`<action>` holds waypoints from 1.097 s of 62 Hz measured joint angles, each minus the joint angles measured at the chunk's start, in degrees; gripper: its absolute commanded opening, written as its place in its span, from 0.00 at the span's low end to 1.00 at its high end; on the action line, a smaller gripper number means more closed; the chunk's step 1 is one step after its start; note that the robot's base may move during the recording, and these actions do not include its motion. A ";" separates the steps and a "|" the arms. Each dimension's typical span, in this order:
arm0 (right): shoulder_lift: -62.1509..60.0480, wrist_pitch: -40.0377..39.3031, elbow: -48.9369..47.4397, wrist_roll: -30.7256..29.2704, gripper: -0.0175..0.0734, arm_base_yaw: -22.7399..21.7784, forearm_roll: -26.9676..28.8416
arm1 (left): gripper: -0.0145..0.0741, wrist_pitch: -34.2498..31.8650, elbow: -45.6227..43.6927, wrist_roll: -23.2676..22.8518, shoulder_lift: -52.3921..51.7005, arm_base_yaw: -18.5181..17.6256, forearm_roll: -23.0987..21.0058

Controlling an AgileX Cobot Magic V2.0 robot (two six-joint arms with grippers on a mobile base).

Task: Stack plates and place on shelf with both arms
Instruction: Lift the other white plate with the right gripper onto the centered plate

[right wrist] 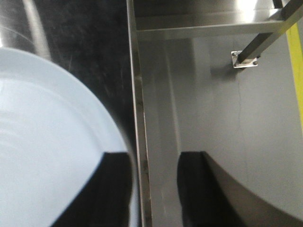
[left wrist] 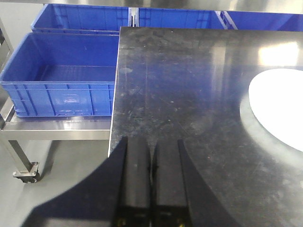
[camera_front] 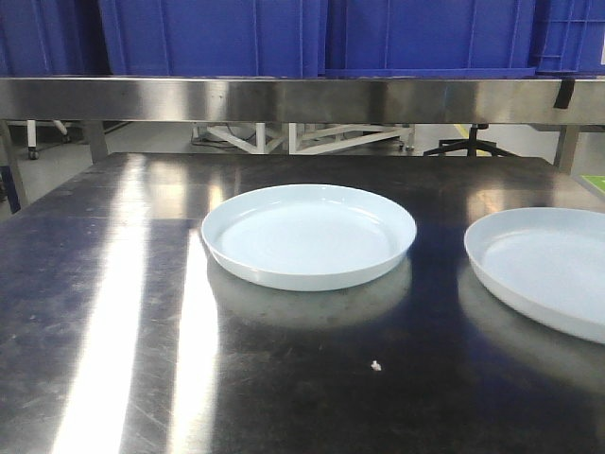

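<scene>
Right wrist view: note the right gripper (right wrist: 154, 189) parted wide and holding nothing. Find the right-hand plate (right wrist: 47, 142) under one finger (right wrist: 113, 189), with its rim just inside the gap between the two. Find the other finger out past the edge of the steel tabletop (right wrist: 85, 38), over the floor (right wrist: 213, 118). Blurred here, so cannot confirm contact with the rim.

Left wrist view: note the left gripper (left wrist: 151, 184) pressed fully together on nothing, poised above the tabletop near its side edge. Find the centre plate (left wrist: 279, 109) well ahead of the fingertips and off to one side, apart from them.

Handling, as a judgement: treat both plates as rigid, glossy, slippery and breakable, probably of moderate weight. Take hold at the low upturned rim only, one finger inside and one outside or beneath. Expect no purchase on the flat middle. Once stacked, grip opposite rims with both arms and keep level, to prevent the upper plate from sliding.

Exterior front view: observe both plates lying flat and well apart on the tabletop, not yet stacked. Beyond them, above the far edge of the table, locate the shelf (camera_front: 284, 99) by its long steel front rail, with blue crates (camera_front: 217, 38) resting above it.
</scene>
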 measured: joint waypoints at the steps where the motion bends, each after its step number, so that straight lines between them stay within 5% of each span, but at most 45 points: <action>1: 0.37 -0.34 -0.09 0.00 0.58 0.00 0.00 | 0.27 0.00 0.00 0.00 0.00 0.00 0.00; 20: 4.26 -3.36 -0.60 0.40 0.24 0.00 0.45 | 0.27 0.00 0.00 0.00 0.00 0.00 0.00; 49: -1.36 2.24 -9.15 0.48 0.25 0.51 0.45 | 0.27 0.00 0.00 0.00 0.00 0.00 0.00; 68: -5.46 3.42 -18.31 0.48 0.25 10.32 4.06 | 0.27 0.00 0.00 0.00 0.00 0.00 0.00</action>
